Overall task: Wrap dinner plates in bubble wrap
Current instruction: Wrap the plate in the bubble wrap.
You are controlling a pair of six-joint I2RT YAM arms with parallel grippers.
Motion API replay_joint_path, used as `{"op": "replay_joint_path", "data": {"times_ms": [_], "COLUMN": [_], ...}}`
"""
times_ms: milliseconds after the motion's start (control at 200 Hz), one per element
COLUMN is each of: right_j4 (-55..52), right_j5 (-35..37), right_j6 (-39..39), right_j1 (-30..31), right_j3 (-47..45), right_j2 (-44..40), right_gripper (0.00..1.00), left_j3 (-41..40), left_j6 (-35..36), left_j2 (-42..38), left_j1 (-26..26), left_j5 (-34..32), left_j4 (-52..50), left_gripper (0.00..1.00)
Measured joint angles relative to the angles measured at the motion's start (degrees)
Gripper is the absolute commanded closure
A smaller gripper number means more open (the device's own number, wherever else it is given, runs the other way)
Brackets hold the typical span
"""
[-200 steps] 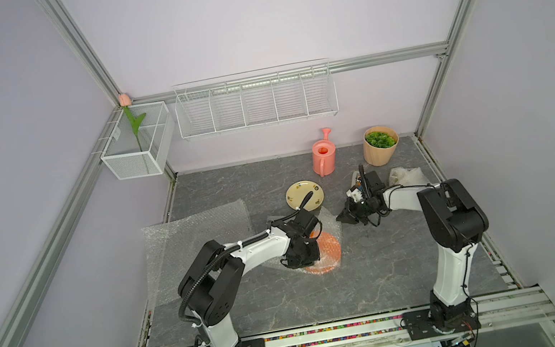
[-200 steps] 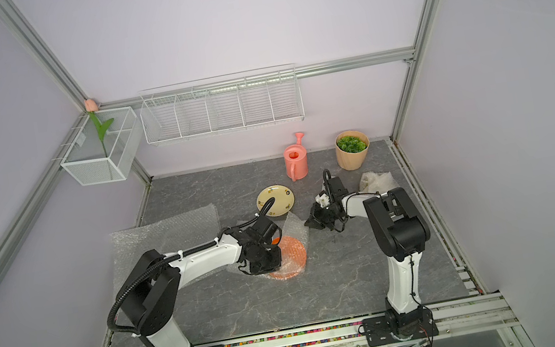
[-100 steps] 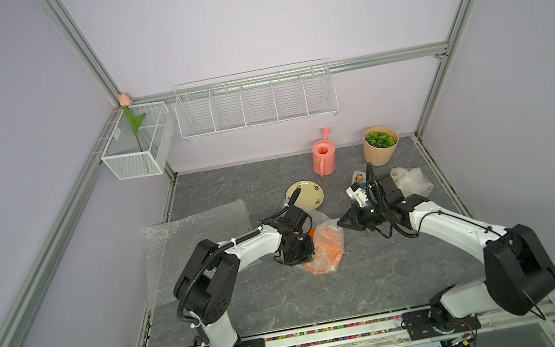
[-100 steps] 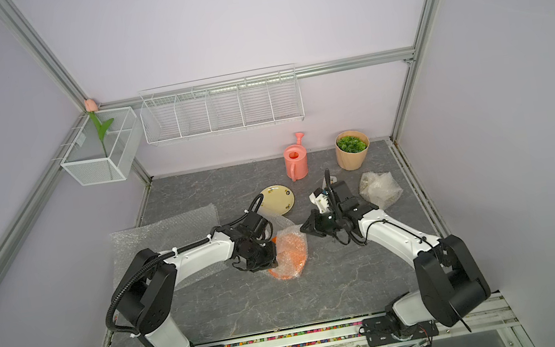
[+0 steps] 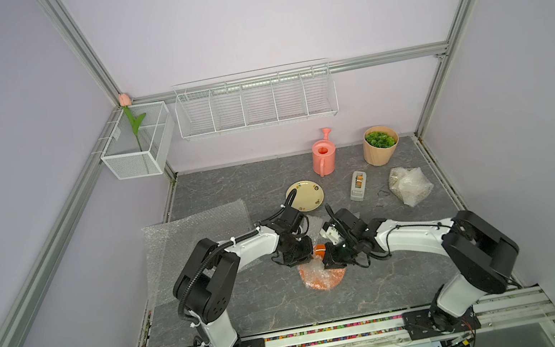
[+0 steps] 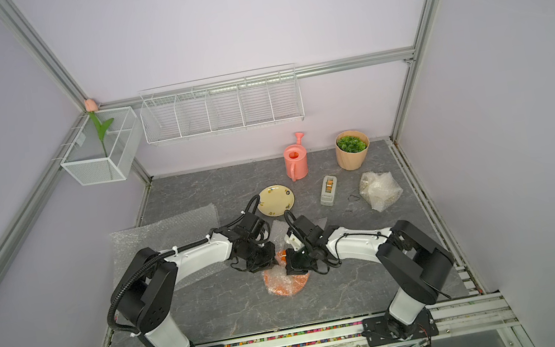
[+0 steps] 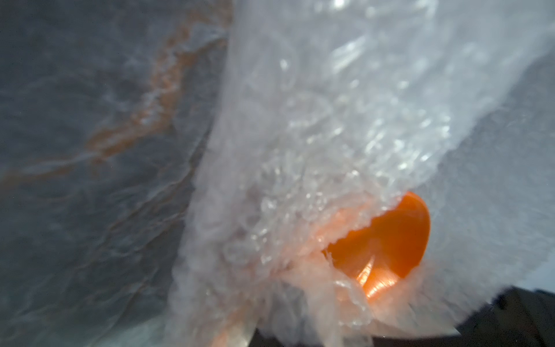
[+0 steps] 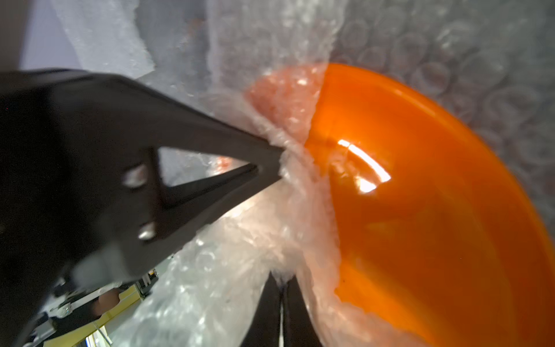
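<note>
An orange plate (image 5: 323,276) (image 6: 286,283) lies near the table's middle front, half covered by crumpled bubble wrap (image 5: 316,270). My left gripper (image 5: 305,256) is shut on a fold of this wrap at the plate's far-left rim. Its dark fingertips (image 8: 264,168) pinch the film in the right wrist view. My right gripper (image 8: 282,290) (image 5: 330,262) is shut on the wrap's edge right beside it, over the bare orange plate (image 8: 420,195). In the left wrist view, bubble wrap (image 7: 315,135) hides my jaws and only a bit of plate (image 7: 390,240) shows. A pale yellow plate (image 5: 304,195) with small dark motifs lies bare behind.
A flat bubble wrap sheet (image 5: 195,234) lies at the left under my left arm. A wrapped bundle (image 5: 410,185) sits at the right, with a tape dispenser (image 5: 358,186) beside it. At the back stand a pink watering can (image 5: 322,154) and a potted plant (image 5: 379,145).
My right arm has swung forward from the tape dispenser area over the orange plate, carrying the wrap's edge. My left gripper has kept its hold as the plate bundle shifted slightly.
</note>
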Motion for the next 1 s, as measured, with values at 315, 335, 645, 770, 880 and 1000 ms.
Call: {"op": "replay_joint_path", "data": {"times_ms": [315, 335, 645, 770, 880, 1000], "right_j4": [-0.8, -0.4, 4.7, 5.5, 6.2, 6.7], "right_j5": [3.2, 3.1, 3.3, 3.3, 3.2, 3.0], "right_j6": [3.4, 3.6, 6.2, 6.5, 6.8, 7.0], "right_j1": [0.3, 0.3, 0.3, 0.3, 0.3, 0.3], "right_j3": [2.8, 2.9, 2.4, 2.4, 2.4, 2.4], "right_j2": [4.2, 4.3, 5.3, 5.6, 5.9, 6.1], "right_gripper": [0.93, 0.93, 0.93, 0.93, 0.93, 0.93], "left_j3": [-0.4, -0.4, 1.4, 0.8, -0.1, -0.4], "left_j6": [0.6, 0.7, 2.0, 2.1, 1.9, 1.2], "left_j2": [-0.8, -0.9, -11.8, -15.0, -14.5, -10.6], "left_j1": [0.3, 0.3, 0.1, -0.4, -2.3, -4.3], "left_j5": [-0.4, -0.6, -3.4, -1.6, 0.5, 2.7], "left_j4": [0.2, -0.1, -8.4, -9.0, -8.5, -5.7], "left_gripper": [1.00, 1.00, 0.88, 0.87, 0.87, 0.87]}}
